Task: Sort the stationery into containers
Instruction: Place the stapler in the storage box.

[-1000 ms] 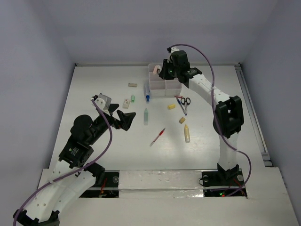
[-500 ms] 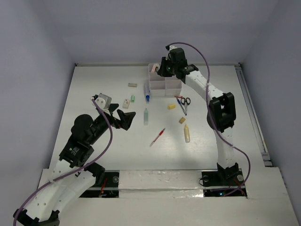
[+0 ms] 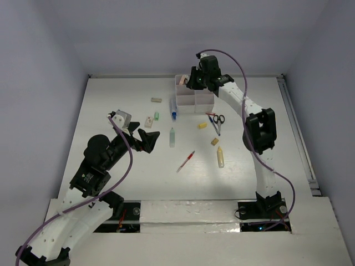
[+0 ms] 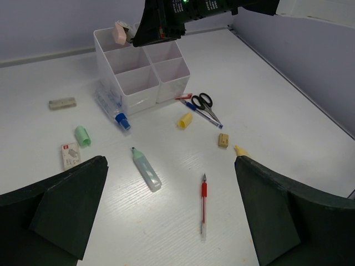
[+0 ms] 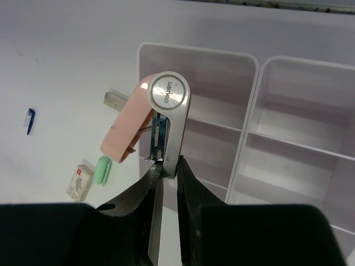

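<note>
My right gripper [image 5: 166,169] is shut on a pink and silver stapler [image 5: 145,123] and holds it above the far left compartment of the white organizer tray [image 5: 253,94]. From above, the right gripper [image 3: 191,82] is over the tray's [image 3: 194,103] far left corner. My left gripper [image 3: 143,138] is open and empty, hovering left of a pale-green marker [image 4: 147,169] and a red pen [image 4: 203,205]. Black scissors [image 4: 205,100], a blue pen [image 4: 206,115], a yellow tube [image 4: 184,119] and a beige eraser [image 4: 223,140] lie in front of the tray, toward its right.
A cream marker [image 3: 221,157] lies at the right. A blue-capped clear tube [image 4: 113,108] leans on the tray's left wall. A green cap [image 4: 82,136], a labelled eraser [image 4: 70,155] and a beige eraser [image 4: 62,103] lie to the left.
My right gripper has shifted slightly with the stapler over the tray's far left corner, and its arm has folded in. The left arm has not moved.
</note>
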